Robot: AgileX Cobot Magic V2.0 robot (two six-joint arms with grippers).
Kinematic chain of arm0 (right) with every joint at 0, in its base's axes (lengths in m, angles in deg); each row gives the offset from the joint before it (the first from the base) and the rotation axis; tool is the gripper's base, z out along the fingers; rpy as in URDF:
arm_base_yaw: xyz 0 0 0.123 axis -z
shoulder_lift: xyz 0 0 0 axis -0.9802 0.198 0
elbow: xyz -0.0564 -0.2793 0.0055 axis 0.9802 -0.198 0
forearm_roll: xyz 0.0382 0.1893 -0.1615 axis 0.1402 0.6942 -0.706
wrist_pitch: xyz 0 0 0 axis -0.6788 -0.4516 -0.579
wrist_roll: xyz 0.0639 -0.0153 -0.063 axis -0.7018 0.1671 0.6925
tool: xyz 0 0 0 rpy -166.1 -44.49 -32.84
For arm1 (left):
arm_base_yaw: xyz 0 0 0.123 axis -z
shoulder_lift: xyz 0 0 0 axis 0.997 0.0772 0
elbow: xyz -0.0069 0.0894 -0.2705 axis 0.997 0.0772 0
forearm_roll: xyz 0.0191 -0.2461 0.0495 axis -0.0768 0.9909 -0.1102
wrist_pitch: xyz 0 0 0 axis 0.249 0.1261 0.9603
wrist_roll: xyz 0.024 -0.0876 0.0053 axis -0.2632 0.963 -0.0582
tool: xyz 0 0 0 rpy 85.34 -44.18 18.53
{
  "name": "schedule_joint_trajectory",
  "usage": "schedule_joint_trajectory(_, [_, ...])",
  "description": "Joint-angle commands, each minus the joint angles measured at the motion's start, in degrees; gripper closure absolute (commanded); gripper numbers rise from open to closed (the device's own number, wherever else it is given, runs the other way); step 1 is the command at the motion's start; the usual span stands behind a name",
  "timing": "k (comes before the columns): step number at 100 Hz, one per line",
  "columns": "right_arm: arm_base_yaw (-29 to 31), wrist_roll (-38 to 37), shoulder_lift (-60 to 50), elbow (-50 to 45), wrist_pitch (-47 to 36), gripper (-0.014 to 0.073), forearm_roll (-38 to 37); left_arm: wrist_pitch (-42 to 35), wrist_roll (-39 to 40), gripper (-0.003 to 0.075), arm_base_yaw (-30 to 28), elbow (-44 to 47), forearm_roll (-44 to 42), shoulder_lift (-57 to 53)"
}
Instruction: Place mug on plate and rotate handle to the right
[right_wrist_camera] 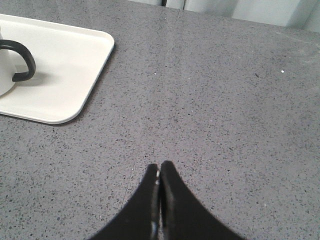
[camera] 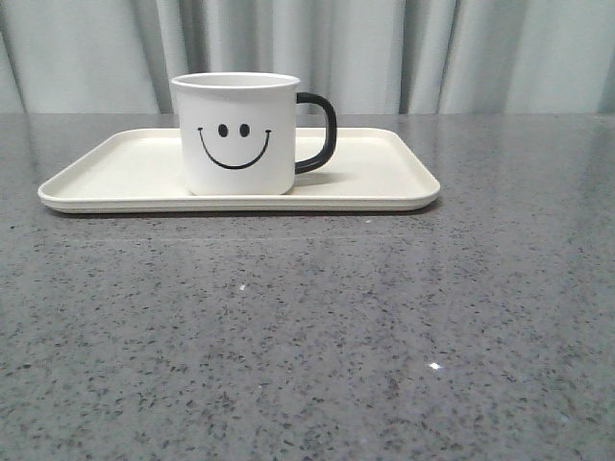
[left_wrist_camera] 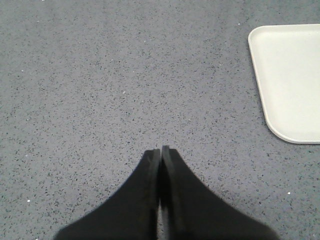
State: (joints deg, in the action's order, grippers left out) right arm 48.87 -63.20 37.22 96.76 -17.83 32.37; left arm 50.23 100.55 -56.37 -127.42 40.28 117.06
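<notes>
While both sets of jaws are pressed together with nothing between them, each arm hangs over bare tabletop. At the bottom centre of the left wrist picture, the left gripper (left_wrist_camera: pixel 160 149) shows two black fingers (left_wrist_camera: pixel 145 200) meeting along a thin seam above the speckled grey table (left_wrist_camera: pixel 125 75). At the bottom centre of the right wrist picture, the right gripper (right_wrist_camera: pixel 159 165) looks the same, its tips touching and gripping nothing.

Out from the left gripper, a rounded corner of the plate (left_wrist_camera: pixel 290 80) enters at the upper right edge of that picture, well apart from the fingertips. Out from the right gripper, the plate's other end fills the upper left of its picture, and the handle (right_wrist_camera: pixel 22 60) curves in from the left edge, with a sliver of white mug wall beside it.

Neither arm appears in the front picture. The mug (camera: pixel 240 134) stands upright on the plate in the upper middle of the frame, a little left of the plate's centre, its black smile facing the camera. Its handle points to the right of the frame. Pale curtains (camera: pixel 480 48) hang behind the table.
</notes>
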Motion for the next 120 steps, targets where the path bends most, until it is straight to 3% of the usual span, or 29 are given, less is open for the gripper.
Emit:
schedule_joint_trajectory(1, [0.2,0.0,0.0,1.3,-4.0,0.0661,-2.4,-2.8,0.3,0.074,0.1,-1.4,-2.2,0.1])
schedule_joint_trajectory(25, [0.2,0.0,0.0,1.3,-4.0,0.0661,-2.4,-6.8,-0.1,0.074,-1.5,0.1,0.0,-2.2])
schedule_joint_trajectory(31, [0.2,0.0,0.0,1.3,-4.0,0.0661,-2.4,-12.8,-2.9,0.074,-3.2,2.3,2.2,-3.9])
schedule_joint_trajectory(51, [0.2,0.0,0.0,1.3,-4.0,0.0661,-2.4,-38.2,-24.9,0.074,-12.6,12.4,17.2,-10.4])
schedule_joint_trajectory(69, [0.2,0.0,0.0,1.3,-4.0,0.0661,-2.4,-50.0,-31.7,0.074,-21.5,21.6,27.5,-16.7])
schedule_joint_trajectory(93, [0.2,0.0,0.0,1.3,-4.0,0.0661,-2.4,-54.5,-31.7,0.074,-28.2,32.8,30.2,-26.6])
schedule_joint_trajectory(120, [0.2,0.0,0.0,1.3,-4.0,0.0661,-2.4,-57.5,-31.7,0.074,-31.2,42.6,31.2,-35.8])
